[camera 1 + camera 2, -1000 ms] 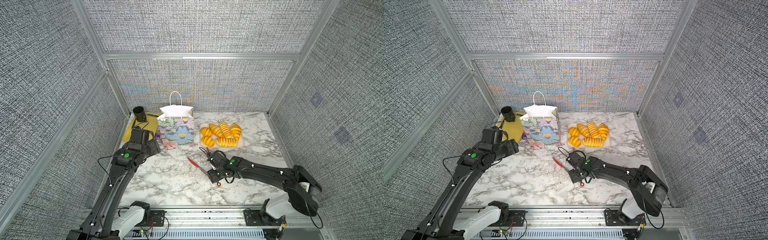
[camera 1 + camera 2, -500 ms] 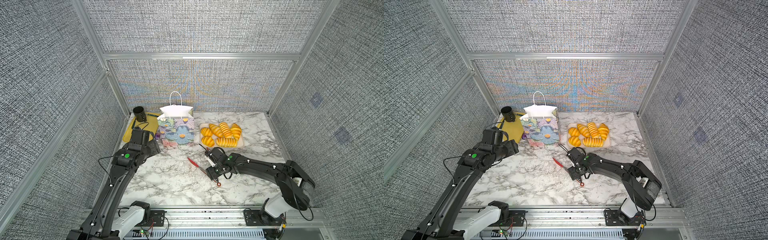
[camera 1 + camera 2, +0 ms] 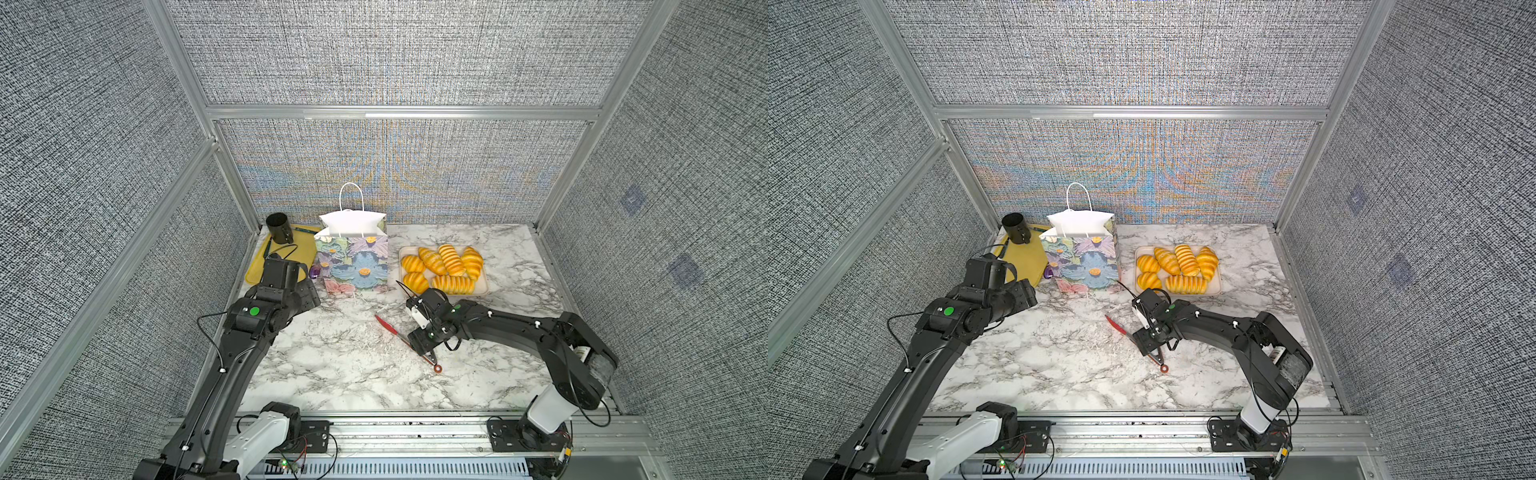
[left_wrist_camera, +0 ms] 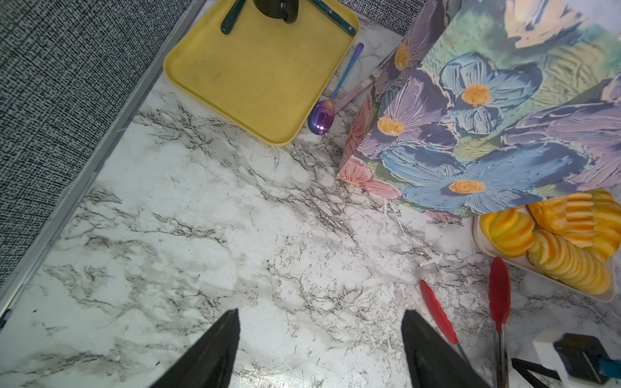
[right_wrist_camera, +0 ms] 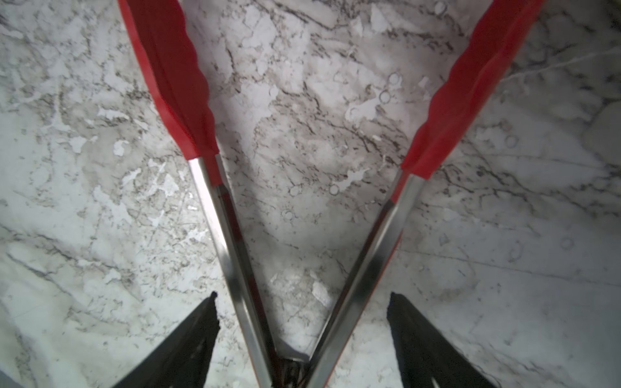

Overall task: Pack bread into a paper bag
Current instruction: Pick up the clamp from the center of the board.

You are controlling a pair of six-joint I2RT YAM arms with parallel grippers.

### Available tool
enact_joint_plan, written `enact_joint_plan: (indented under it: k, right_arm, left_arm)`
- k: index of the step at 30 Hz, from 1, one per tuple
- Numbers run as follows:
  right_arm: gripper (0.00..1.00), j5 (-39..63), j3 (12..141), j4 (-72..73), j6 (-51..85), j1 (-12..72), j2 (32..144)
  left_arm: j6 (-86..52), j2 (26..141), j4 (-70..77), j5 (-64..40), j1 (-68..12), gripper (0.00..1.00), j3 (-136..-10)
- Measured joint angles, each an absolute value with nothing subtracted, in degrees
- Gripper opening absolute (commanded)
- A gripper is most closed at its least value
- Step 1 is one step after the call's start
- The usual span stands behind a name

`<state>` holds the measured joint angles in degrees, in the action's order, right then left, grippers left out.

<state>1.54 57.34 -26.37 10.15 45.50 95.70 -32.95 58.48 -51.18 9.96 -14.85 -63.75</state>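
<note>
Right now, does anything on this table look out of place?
A purple spoon lies on the marble table, just off the yellow tray, with a pink-handled utensil beside it, by the flowered bag.

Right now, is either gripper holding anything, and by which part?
Nothing is held: the right gripper straddles the red-tipped steel tongs without touching them; the left gripper is empty.

Paper bag [image 4: 504,100]: upper part cut off by frame edge in left wrist view. Bread [image 4: 510,231]: partly behind bag, rest cut by frame edge. Black cup [image 4: 275,10]: mostly out of frame. Tongs [image 5: 232,255]: red tips cropped in right wrist view; hinge blurred, cropped.
</note>
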Motion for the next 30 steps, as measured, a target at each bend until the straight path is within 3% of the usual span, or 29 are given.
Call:
enact_joint_plan:
  k: [23, 30]
  right_arm:
    - [0.83, 0.8, 58.2, -23.7, 8.6, 45.6, 100.7]
    - [0.77, 0.0, 57.0, -20.9, 8.5, 45.6, 100.4]
  left_arm:
    - [-31.9, 59.7, -51.1, 10.8, -14.9, 0.8, -64.5]
    - [-31.9, 60.0, -51.1, 10.8, -14.9, 0.8, -64.5]
